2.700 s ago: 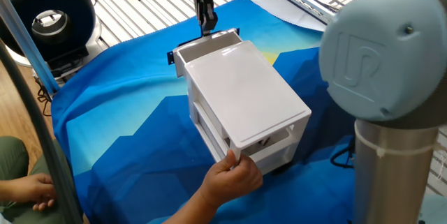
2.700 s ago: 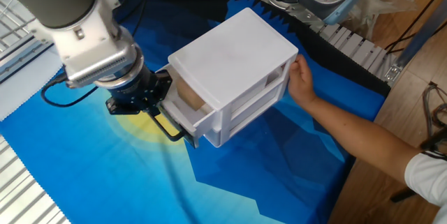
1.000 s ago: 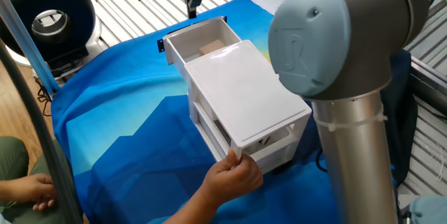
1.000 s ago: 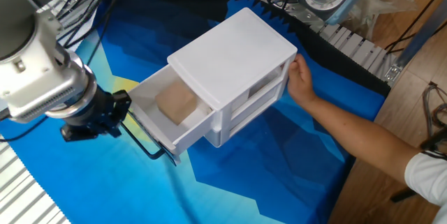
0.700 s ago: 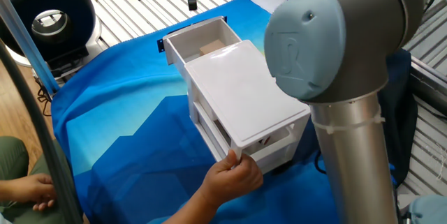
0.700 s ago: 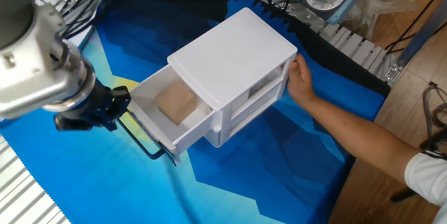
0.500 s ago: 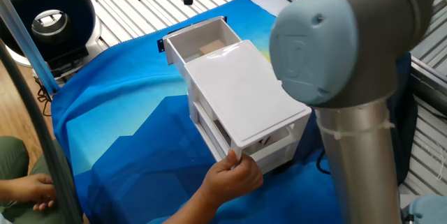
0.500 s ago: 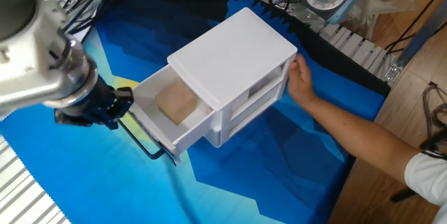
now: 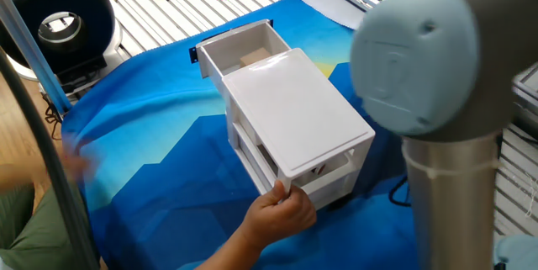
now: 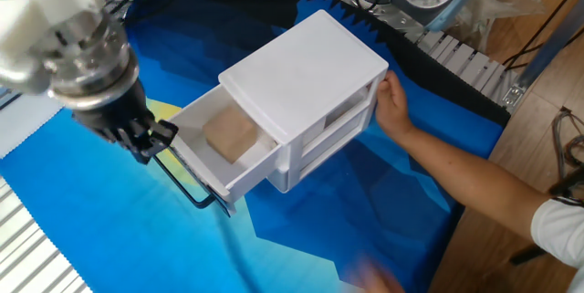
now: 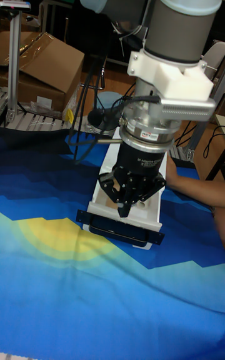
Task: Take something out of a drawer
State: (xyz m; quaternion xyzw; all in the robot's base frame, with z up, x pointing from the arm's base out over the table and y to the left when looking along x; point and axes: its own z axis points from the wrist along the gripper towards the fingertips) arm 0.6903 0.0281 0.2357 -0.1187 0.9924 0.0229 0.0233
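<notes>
End effector (image 11: pixel 124 205): hanging over the front of the open drawer, not touching anything as far as I can see. Fingertips look pinched together at the tip with nothing between them, so I'd call it closed and empty. In the other fixed view it sits (image 10: pixel 151 140) just off the drawer's front left corner, right by the handle.

Handle (image 10: pixel 194 191): thin black bar on the drawer front, free, nothing on it.

Drawer (image 10: pixel 239 172): top one, pulled well out toward the arm. Nice and open.

Cube (image 10: pixel 229 135): small tan block inside the drawer, toward the back, partly under the cabinet's top. Also peeking out in one fixed view (image 9: pixel 255 56).

Cabinet (image 9: pixel 290 110): small white thing on the blue cloth (image 9: pixel 160 152) over the table. Lower drawers look shut.

Hand (image 9: pixel 284 212): someone's hand braces the cabinet's back corner so it doesn't slide.

Progress: opening part looks done, I'd say roughly halfway. Cube not yet picked.

Left to do: open the fingers, reach down into the drawer, grab the cube, lift it clear. Tight-ish spot since the cube sits close to the cabinet's overhang.
</notes>
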